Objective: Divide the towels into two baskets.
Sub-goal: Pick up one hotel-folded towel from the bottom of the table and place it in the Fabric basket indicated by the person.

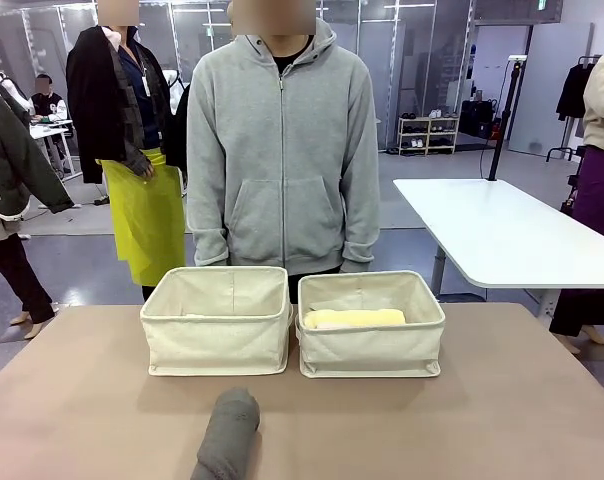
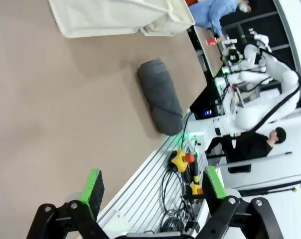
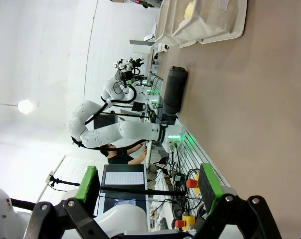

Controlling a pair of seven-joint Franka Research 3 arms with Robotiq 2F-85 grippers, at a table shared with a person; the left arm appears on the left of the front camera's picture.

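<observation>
Two cream canvas baskets (image 1: 218,322) (image 1: 370,325) are set side by side at 12 o'clock on the table (image 1: 502,410). A pale yellow towel (image 1: 353,318) lies in the right one. A dark grey rolled towel (image 1: 227,436) lies at 6 o'clock. The left gripper (image 2: 153,193) and right gripper (image 3: 149,185) are spread wide, holding nothing.
</observation>
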